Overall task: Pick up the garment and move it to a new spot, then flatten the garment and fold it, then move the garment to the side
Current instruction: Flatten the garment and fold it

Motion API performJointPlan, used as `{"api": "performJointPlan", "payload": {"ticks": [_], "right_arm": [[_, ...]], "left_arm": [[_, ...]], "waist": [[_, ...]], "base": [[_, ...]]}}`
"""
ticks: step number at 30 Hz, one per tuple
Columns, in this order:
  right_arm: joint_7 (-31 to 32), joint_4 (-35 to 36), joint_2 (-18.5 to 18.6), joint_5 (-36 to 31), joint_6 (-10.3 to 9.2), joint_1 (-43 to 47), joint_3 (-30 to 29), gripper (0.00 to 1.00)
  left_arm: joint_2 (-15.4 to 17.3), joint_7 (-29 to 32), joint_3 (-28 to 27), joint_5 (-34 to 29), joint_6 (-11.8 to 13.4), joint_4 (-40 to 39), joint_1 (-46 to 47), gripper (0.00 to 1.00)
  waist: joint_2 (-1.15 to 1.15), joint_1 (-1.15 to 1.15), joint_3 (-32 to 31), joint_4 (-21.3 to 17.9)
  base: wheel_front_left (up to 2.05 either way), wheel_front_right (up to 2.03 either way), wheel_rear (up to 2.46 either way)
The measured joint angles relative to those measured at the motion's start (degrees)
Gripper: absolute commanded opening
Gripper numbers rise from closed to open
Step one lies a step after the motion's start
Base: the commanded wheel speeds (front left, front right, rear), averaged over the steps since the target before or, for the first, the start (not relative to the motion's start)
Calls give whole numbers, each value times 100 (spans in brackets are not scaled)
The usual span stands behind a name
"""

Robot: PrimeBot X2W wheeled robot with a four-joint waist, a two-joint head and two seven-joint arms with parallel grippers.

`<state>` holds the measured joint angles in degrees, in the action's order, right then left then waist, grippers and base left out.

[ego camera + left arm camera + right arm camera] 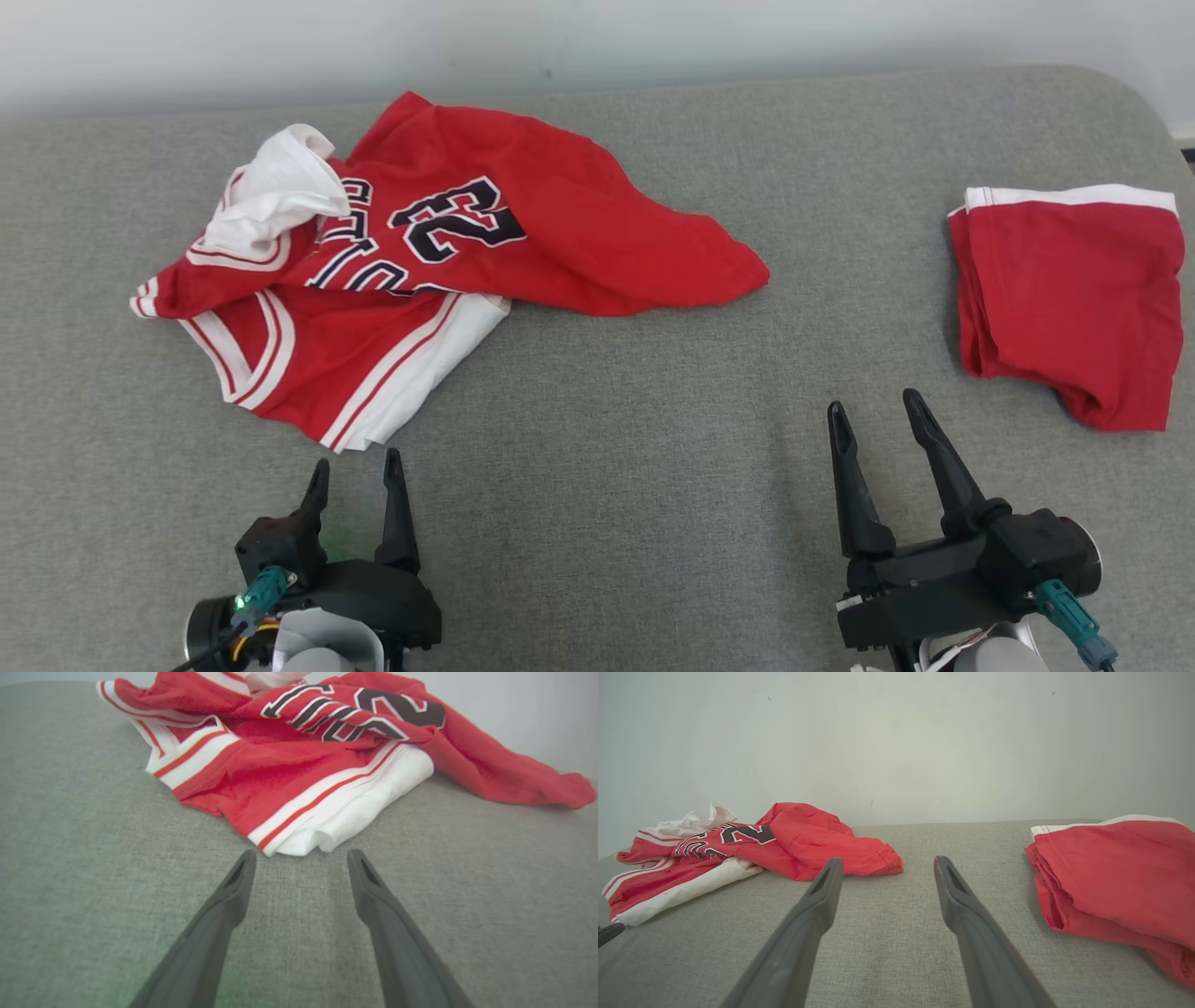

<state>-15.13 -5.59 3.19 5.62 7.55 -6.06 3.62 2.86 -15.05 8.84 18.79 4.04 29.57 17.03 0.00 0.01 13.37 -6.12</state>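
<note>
A crumpled red jersey (523, 215) with white trim and the dark number 23 lies at the back left of the grey cushion; it also appears in the left wrist view (280, 760) and the right wrist view (794, 842). My left gripper (355, 467) stands open just short of the jersey's white hem, nothing between its fingers (233, 891). Over at the lower right my right gripper (873, 411) is open and empty too, its fingers (817, 896) pointing at bare cushion between the two garments.
A folded red garment (1074, 289) with a white band lies at the right edge of the grey cushion (616, 448), also in the right wrist view (1115, 872). A pale wall (597, 37) runs behind the cushion's back edge.
</note>
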Motion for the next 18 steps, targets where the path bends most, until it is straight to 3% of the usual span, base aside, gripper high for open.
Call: {"api": "performJointPlan", "payload": {"ticks": [5,18], "right_arm": [[0,-5,-2,27,1,-95,4,100],[0,-35,-2,32,1,-261,37,100]], "left_arm": [[5,-2,105,277,-60,349,102,100],[5,-23,420,668,-296,261,288,100]], "waist": [[0,0,137,-76],[0,0,346,-35]], "base": [[0,0,0],[0,0,0]]}}
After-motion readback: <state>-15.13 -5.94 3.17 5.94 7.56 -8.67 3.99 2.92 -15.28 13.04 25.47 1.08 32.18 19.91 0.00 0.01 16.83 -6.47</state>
